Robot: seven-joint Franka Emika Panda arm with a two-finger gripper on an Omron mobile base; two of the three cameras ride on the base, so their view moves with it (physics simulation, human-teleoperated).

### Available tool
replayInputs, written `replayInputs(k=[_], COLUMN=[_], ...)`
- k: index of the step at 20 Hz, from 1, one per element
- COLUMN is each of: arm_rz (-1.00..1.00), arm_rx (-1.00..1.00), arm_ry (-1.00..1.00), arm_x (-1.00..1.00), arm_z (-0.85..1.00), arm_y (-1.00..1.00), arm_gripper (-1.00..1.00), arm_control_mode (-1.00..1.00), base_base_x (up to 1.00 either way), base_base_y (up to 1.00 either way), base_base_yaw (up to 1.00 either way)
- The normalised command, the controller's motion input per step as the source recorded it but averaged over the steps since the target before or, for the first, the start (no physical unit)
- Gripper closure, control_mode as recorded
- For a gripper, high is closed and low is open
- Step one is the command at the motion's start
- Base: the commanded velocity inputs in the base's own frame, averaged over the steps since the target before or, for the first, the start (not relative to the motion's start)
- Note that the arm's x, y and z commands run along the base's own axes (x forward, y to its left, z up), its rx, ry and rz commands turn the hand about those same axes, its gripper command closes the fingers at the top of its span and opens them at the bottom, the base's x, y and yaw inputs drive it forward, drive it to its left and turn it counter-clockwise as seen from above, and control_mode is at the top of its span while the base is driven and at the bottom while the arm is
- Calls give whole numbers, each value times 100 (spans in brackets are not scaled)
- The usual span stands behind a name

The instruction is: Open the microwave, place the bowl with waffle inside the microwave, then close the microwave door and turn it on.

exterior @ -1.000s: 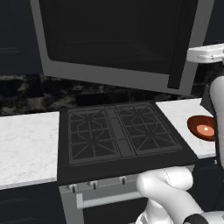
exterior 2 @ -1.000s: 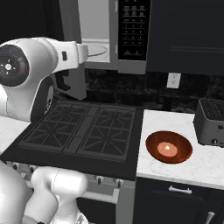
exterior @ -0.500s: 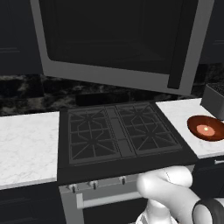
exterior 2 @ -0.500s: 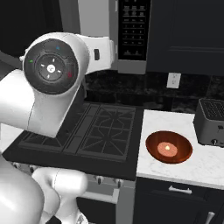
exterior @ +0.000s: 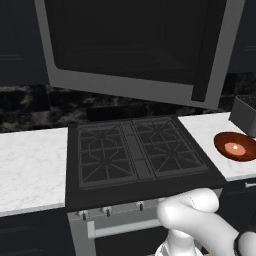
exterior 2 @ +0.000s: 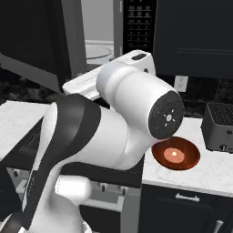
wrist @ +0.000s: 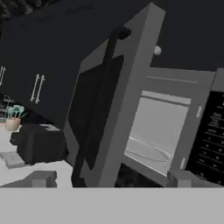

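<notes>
The microwave [exterior 2: 98, 50] hangs above the stove with its light grey interior [wrist: 153, 131] exposed and the black button panel [exterior 2: 139, 25] on its right. The microwave door [exterior: 130, 50] stands swung out over the stove, its dark bar handle [wrist: 100, 109] on the free edge. On the right-hand counter sits the reddish-brown bowl [exterior: 236, 146] with the pale orange waffle [exterior 2: 173, 154] at its centre. My gripper [wrist: 111, 179] is open and empty, facing the door's edge and the cavity from a short way off. The arm's bulk hides part of the bowl [exterior 2: 176, 154] in the right base view.
A black gas stove [exterior: 135, 155] lies under the open door. A dark toaster [exterior 2: 219, 127] stands right of the bowl by the wall. White marble counter [exterior: 30, 170] runs left of the stove. Dark cabinets [exterior 2: 195, 36] hang to the microwave's right.
The arm has swung, leaving the right edge of the left base view and turning its elbow large across the right base view. Door and bowl stay put.
</notes>
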Motion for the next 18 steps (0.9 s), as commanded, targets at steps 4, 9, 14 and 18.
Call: replayInputs(k=[4,9,14,18], arm_rz=[31,25,12,0], arm_rx=[-33,-34,-19,-5], arm_ry=[-49,-50,-32,-19], arm_x=[0,5,33,52], arm_z=[-50,-30,-17,-4], arm_y=[0,5,7,13], arm_gripper=[-100,-100,-100,-100], arm_control_mode=[-100,-100,-100,-100], base_base_x=[0,0,0,0], base_base_y=[0,0,0,0], base_base_yaw=[0,0,0,0])
